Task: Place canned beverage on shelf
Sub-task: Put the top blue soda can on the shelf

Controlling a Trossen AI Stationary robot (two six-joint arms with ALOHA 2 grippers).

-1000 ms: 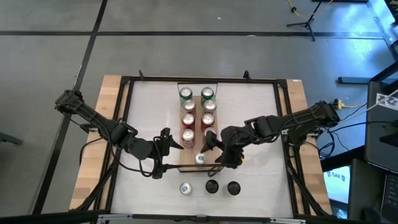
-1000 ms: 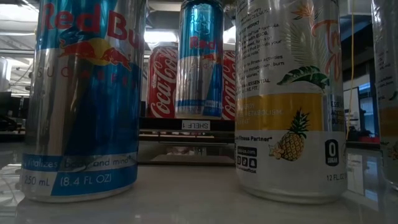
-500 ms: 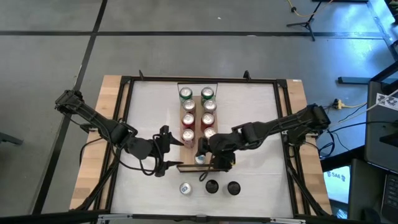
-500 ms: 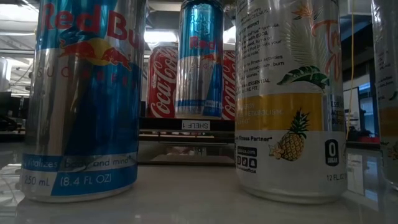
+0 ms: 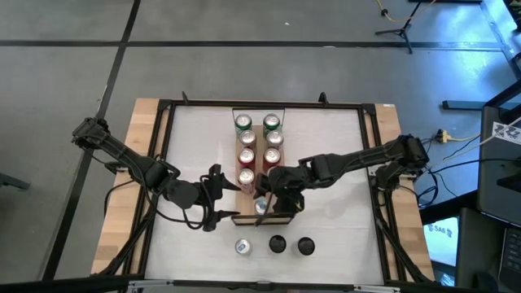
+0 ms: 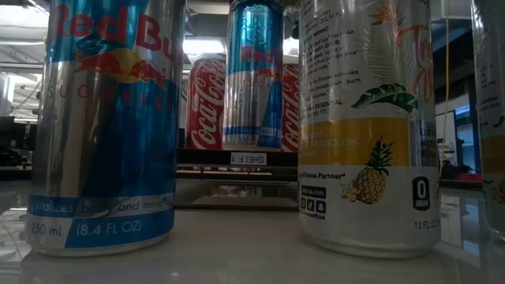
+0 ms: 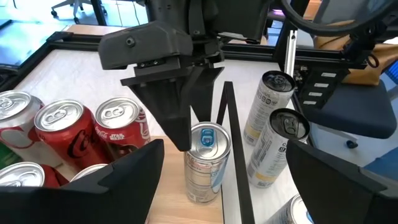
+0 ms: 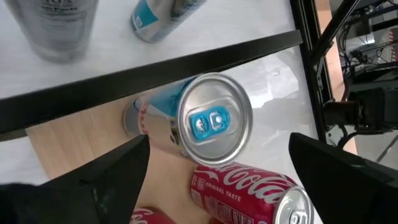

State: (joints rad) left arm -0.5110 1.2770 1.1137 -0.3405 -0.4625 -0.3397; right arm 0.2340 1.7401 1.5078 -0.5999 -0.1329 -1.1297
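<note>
A slim blue-and-silver can (image 5: 261, 208) stands upright on the near end of the light-wood shelf (image 5: 244, 218), just inside its dark end frame. It also shows in the left wrist view (image 7: 207, 165) and the right wrist view (image 8: 211, 121). My right gripper (image 5: 265, 195) hangs over this can, open, pointing down. Its fingers (image 8: 106, 180) stand wide on either side of the can top without touching it. My left gripper (image 5: 230, 199) is open and empty, left of the shelf's near end and facing the can.
Several red, green and silver cans (image 5: 247, 155) stand in two rows on the shelf beyond the slim can. Three loose cans stand near the table's near edge: a blue one (image 5: 242, 246) and two tall ones (image 5: 278, 243) (image 5: 305, 244). They fill the low view (image 6: 367, 126).
My right gripper has come down a little over the slim can. The can has stayed upright in its place on the shelf.
</note>
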